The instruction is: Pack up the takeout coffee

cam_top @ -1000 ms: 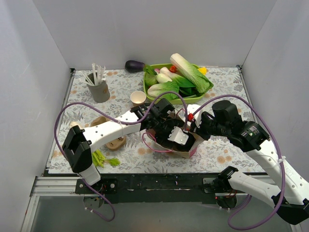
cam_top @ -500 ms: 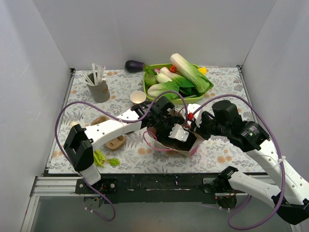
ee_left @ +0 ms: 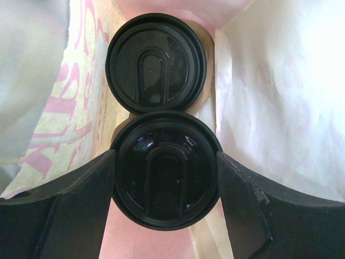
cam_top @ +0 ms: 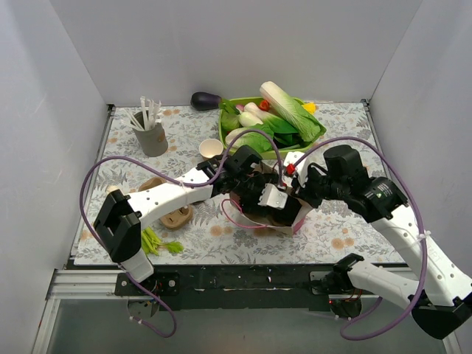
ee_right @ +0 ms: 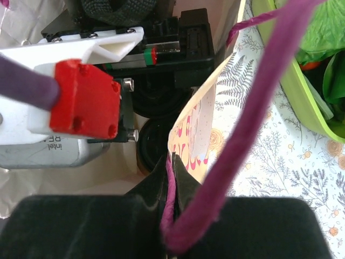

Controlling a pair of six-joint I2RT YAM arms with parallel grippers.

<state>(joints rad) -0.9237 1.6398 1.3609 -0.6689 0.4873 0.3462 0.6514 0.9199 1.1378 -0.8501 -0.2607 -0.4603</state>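
A pink-patterned paper bag (cam_top: 293, 221) stands open in the middle of the table. My left gripper (ee_left: 164, 178) reaches down into it. Its fingers (ee_left: 81, 205) press both sides of a takeout coffee cup with a black lid (ee_left: 164, 170). A second lidded cup (ee_left: 155, 62) stands just beyond, touching the first. My right gripper (ee_right: 173, 178) is shut on the bag's purple cord handle (ee_right: 237, 135) at the bag's rim (ee_right: 197, 135). In the top view the right gripper (cam_top: 301, 193) is at the bag's right edge. An open tan cup (cam_top: 211, 149) stands on the table behind the bag.
A grey cup of white sticks (cam_top: 150, 133) stands at the back left. A green tray (cam_top: 225, 125) of vegetables and a dark eggplant (cam_top: 206, 100) lie at the back. Brown pieces (cam_top: 177, 217) and green stalks (cam_top: 158, 243) lie front left.
The right arm has drawn slightly toward the back with the bag handle. The left gripper has shifted a little inside the bag. Both grips are unchanged.
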